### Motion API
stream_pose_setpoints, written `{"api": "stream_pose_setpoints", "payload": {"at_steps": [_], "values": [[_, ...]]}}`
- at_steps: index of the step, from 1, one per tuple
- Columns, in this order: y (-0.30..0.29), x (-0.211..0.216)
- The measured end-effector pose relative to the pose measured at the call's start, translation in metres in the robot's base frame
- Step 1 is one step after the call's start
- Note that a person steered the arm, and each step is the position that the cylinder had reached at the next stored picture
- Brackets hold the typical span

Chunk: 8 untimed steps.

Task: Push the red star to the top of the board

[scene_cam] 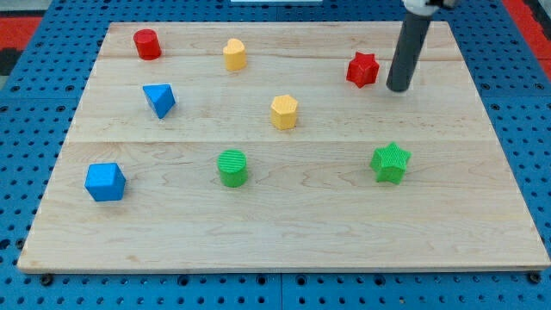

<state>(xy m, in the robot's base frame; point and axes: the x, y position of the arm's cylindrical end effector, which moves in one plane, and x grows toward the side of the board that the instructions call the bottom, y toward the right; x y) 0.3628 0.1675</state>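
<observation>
The red star [362,69] lies on the wooden board [284,232] in the upper right part of the view. My tip [398,89] stands just to the right of the red star and slightly lower, a small gap apart from it. The dark rod rises from the tip toward the view's top.
A red cylinder [147,44] and a yellow block [234,54] sit near the top. A blue triangle [159,100] and a yellow hexagon [284,112] sit mid-board. A blue cube [105,182], a green cylinder [232,167] and a green star [391,163] sit lower.
</observation>
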Motion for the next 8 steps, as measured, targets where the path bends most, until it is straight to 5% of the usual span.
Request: {"api": "stream_pose_setpoints", "payload": {"at_steps": [2, 3, 5, 6, 7, 8], "values": [[0.0, -0.06], [0.004, 0.002], [-0.006, -0.056], [-0.004, -0.059], [-0.025, -0.012], [-0.027, -0.064]]}}
